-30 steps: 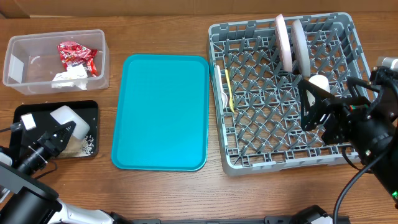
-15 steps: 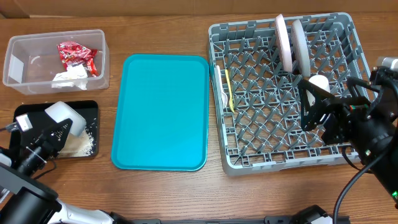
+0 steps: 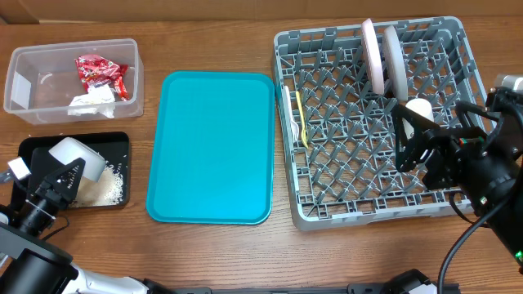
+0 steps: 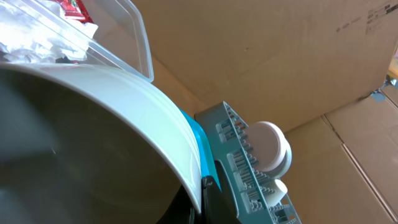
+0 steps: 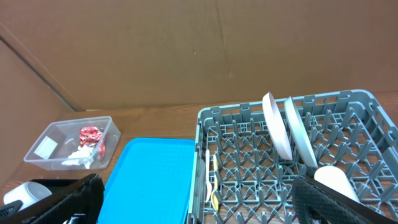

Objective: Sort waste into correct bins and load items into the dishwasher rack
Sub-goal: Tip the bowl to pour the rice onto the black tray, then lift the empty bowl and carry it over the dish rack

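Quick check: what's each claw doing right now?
Left claw: shut on the small bowl, which is tipped over the black tray.
Right claw: open and empty, above the dishwasher rack.

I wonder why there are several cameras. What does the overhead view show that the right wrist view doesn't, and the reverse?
Only overhead: the rice in the black tray. Only right wrist: the tall cardboard wall behind the table. Both: the clear tub with the red wrapper, the teal tray, and the rack holding two plates.
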`<state>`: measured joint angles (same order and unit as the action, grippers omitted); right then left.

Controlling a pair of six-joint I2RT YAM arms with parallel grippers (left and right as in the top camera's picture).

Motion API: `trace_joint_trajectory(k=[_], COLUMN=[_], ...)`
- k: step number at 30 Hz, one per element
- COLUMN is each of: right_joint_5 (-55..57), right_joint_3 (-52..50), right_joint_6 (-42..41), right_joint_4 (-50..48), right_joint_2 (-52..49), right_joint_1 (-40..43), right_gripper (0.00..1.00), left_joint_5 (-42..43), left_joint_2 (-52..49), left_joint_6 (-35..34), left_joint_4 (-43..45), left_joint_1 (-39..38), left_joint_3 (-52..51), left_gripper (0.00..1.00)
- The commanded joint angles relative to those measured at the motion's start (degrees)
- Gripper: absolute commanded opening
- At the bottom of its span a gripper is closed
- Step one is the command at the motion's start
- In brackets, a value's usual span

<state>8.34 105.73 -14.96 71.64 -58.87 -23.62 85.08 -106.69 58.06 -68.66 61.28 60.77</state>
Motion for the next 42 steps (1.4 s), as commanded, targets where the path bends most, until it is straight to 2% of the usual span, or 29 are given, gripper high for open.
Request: trace_joint_trajectory(k=[1, 3, 6, 11, 15, 20, 22, 23, 26, 28, 31, 32, 35, 37, 39, 40, 41, 42], right_joint_5=[0.46, 0.46, 0.46, 0.46, 0.46, 0.46, 0.46, 0.46, 0.46, 0.46, 0.46, 0.46, 0.46, 0.46, 0.46, 0.46, 0.46, 0.46], right_joint_3=[0.42, 0.42, 0.42, 0.42, 0.42, 0.42, 0.42, 0.42, 0.42, 0.42, 0.42, 0.42, 0.42, 0.42, 0.42, 0.42, 0.42, 0.42], right_joint_6=[-0.09, -0.09, -0.09, -0.09, -0.09, -0.09, -0.09, -0.09, -0.09, -0.09, -0.09, -0.09, -0.09, -0.09, -0.09, -0.09, -0.09, -0.09], right_joint_4=[-0.07, -0.07, -0.09, -0.07, -0.09, -0.09, -0.09, -0.09, -0.09, -0.07, -0.09, -0.07, -0.09, -0.09, -0.07, -0.07, -0.09, -0.09], right_joint_2=[0.2, 0.2, 0.2, 0.2, 0.2, 0.2, 0.2, 0.2, 0.2, 0.2, 0.2, 0.2, 0.2, 0.2, 0.2, 0.2, 0.2, 0.2], right_joint_1=[0.24, 0.24, 0.24, 0.24, 0.24, 0.24, 0.24, 0.22, 0.22, 0.24, 0.24, 0.24, 0.24, 0.24, 0.22, 0.24, 0.24, 0.24], right_gripper=[1.0, 1.0, 1.0, 1.0, 1.0, 1.0, 1.0, 1.0, 1.0, 1.0, 1.0, 1.0, 1.0, 1.0, 1.0, 1.0, 1.0, 1.0], left_joint_5=[1.46, 1.22, -3.21, -3.19, -3.82, -0.72, 1.9, 2.58, 1.92, 0.31, 0.5, 0.48, -0.24, -4.9, -21.31, -30.84, -43.85, -47.93], left_joint_2=[-0.76, -0.55, 1.14, 5.7, 10.8, 17.44, 18.47, 18.38, 18.36, 18.36, 18.36, 18.36, 18.34, 18.34, 18.36, 18.36, 18.36, 18.36], left_joint_6=[0.94, 1.44, 7.65, 14.4, 19.89, 17.16, 17.16, 17.14, 17.09, 15.39, 9.66, 5.46, -10.78, -27.45, -47.12, -52.92, -56.39, -56.92], left_joint_4=[-1.62, -3.96, -11.89, -21.09, -28.33, -28.15, -28.13, -27.74, -26.91, -26.86, -26.1, -24.76, -16.41, -7.21, 2.16, 3.52, 3.93, 3.93], left_joint_1=[0.26, 0.15, 0.13, -1.42, -5.46, -17.73, -25.38, -30.86, -38.93, -44.72, -47.65, -48.15, -48.35, -48.39, -49.16, -49.96, -52.13, -53.57], left_joint_3=[0.42, 0.79, 2.14, 2.54, 2.54, 2.89, 4.26, 5.99, 10.36, 16.79, 25.51, 29.0, 38.53, 44.54, 50.88, 53.42, 57.7, 59.23], left_gripper=[0.04, 0.04, 0.04, 0.04, 0.04, 0.04, 0.04, 0.04, 0.04, 0.04, 0.04, 0.04, 0.04, 0.04, 0.04, 0.04, 0.04, 0.04])
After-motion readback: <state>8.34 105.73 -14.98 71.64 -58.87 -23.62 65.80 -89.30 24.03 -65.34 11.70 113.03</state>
